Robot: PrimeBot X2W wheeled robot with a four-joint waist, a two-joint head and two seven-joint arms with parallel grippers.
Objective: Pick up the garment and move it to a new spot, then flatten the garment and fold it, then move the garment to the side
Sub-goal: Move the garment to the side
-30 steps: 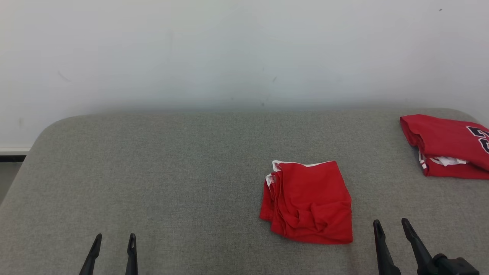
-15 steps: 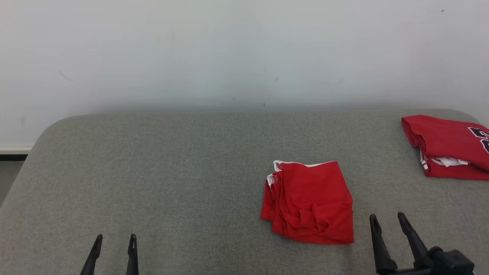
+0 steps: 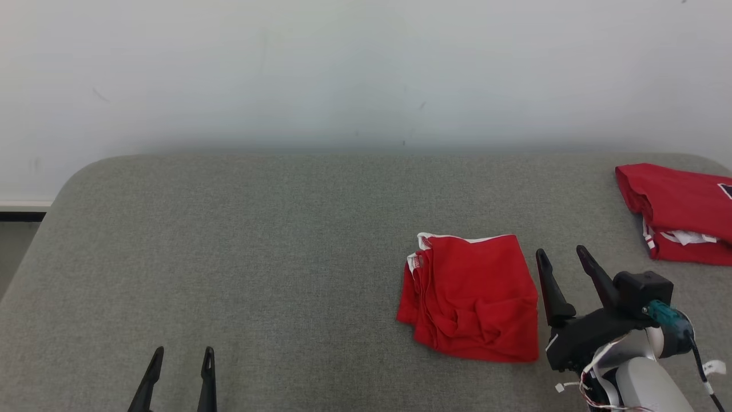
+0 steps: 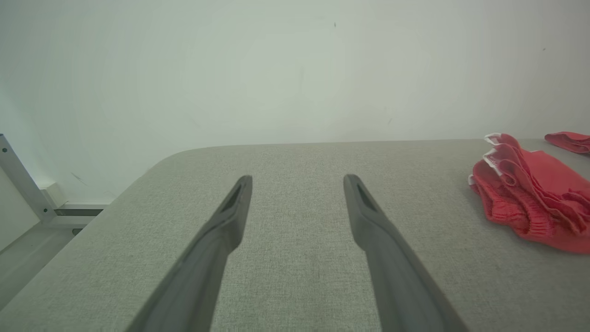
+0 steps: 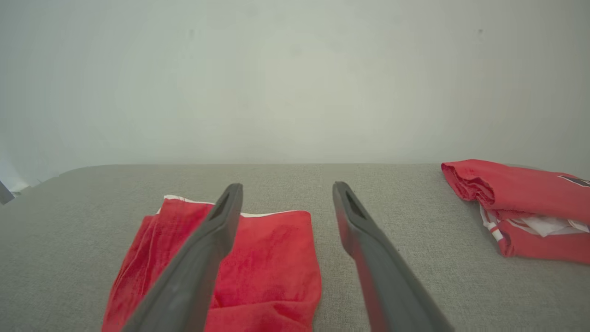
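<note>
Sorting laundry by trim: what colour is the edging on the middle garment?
White edging on the red garment, clearest in the head view.

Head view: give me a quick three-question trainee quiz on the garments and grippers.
1. True or false: the right gripper is shut on the folded red garment.
2. The second red garment lies at the table's: A) far right, B) far left, C) near left.
3. Which is nearer the folded red garment, the left gripper or the right gripper?
Key: 1 false, its jaws stand open, holding nothing; 2 A; 3 right gripper.
</note>
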